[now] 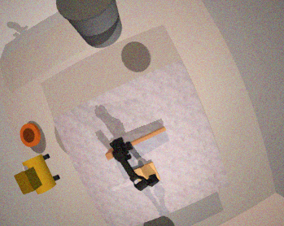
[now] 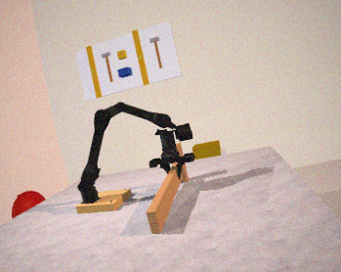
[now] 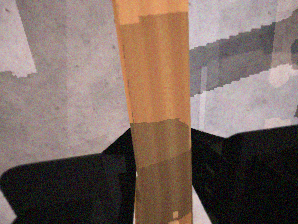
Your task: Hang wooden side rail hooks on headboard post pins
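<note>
The wooden side rail (image 1: pixel 150 135) (image 2: pixel 164 201) (image 3: pixel 157 65) is a long orange-brown bar, set on edge. My gripper (image 1: pixel 122 149) (image 2: pixel 174 170) (image 3: pixel 151 129) is shut on it near its post end, with one black finger on each side. The headboard post (image 1: pixel 109 155) (image 2: pixel 185 172) is upright just beyond the gripper, mostly hidden behind it in the exterior view. The rail's far end is low over the table (image 1: pixel 194 154) (image 2: pixel 263 230); whether it touches is unclear. The hooks, pins and slot are hidden, so I cannot tell whether they meet.
The arm stands on a wooden base (image 1: pixel 150 169) (image 2: pixel 99 205). Off the table are a yellow object (image 1: pixel 43 175) (image 2: pixel 207 150), an orange round object (image 1: pixel 30 135), a grey bin (image 1: pixel 98 24) and a red ball (image 2: pixel 27 203). A tool board (image 2: pixel 131 61) hangs on the wall.
</note>
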